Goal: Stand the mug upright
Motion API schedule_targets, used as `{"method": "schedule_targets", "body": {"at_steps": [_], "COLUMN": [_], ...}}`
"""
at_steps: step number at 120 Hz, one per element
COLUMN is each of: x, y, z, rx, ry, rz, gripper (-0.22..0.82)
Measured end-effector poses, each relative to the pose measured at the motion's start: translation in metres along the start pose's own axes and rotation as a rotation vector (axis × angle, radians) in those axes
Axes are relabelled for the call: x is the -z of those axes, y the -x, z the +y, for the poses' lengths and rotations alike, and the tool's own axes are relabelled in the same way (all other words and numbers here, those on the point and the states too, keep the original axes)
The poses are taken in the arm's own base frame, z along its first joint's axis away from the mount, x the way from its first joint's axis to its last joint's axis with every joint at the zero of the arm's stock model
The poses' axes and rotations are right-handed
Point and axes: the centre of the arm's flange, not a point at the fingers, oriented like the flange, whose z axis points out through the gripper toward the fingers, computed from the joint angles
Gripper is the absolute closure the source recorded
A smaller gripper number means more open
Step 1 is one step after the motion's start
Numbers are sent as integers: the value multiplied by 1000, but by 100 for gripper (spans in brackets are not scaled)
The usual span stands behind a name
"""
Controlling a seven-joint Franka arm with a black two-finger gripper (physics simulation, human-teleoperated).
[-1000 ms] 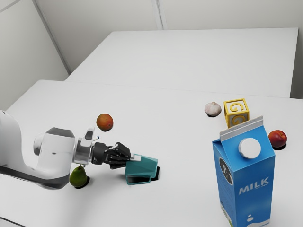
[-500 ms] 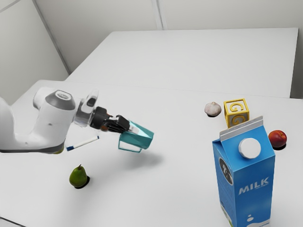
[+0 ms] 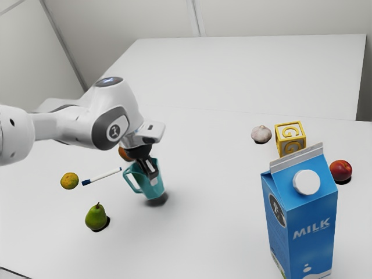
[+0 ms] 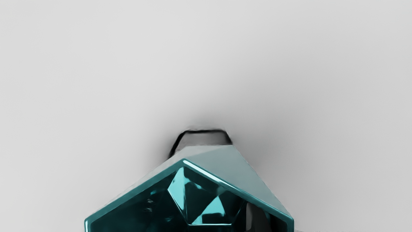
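Mug nearly upright, but leaning in my hand

My worry is the lean. If I let go of the mug (image 3: 152,192) at this angle, it would meet the bench (image 3: 221,232) on one edge of its base and could rock or topple. I can't tell whether that edge is touching or just above its shadow.

My hand (image 3: 150,174) is pinching the mug's wall, one finger (image 4: 256,217) inside the opening and the other outside. A grip on one side only may let the mug swivel if the base catches, and pulling out sideways could drag the wall over with the inner finger. The handle (image 3: 129,181) might also nudge the marker (image 3: 103,176), whose near end lies close by.

The mug is below my hand, between the marker and the milk carton (image 3: 302,226), nearer the marker. Its mouth points up, with the rim (image 4: 238,190) toward the wrist camera. The long axis is steep but off vertical, its top tipping toward the exterior view's left, the same side the handle faces.
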Motion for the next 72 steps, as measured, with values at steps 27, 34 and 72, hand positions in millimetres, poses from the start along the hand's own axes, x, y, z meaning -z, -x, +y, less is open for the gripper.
{"method": "schedule_targets", "body": {"at_steps": [27, 34, 72], "x": [-28, -30, -13], "y": [10, 10, 4], "z": [-1, 0, 2], "rx": [173, 206, 340], "ry": [-6, -9, -28], "rz": [-17, -12, 29], "gripper": [75, 62, 15]}}
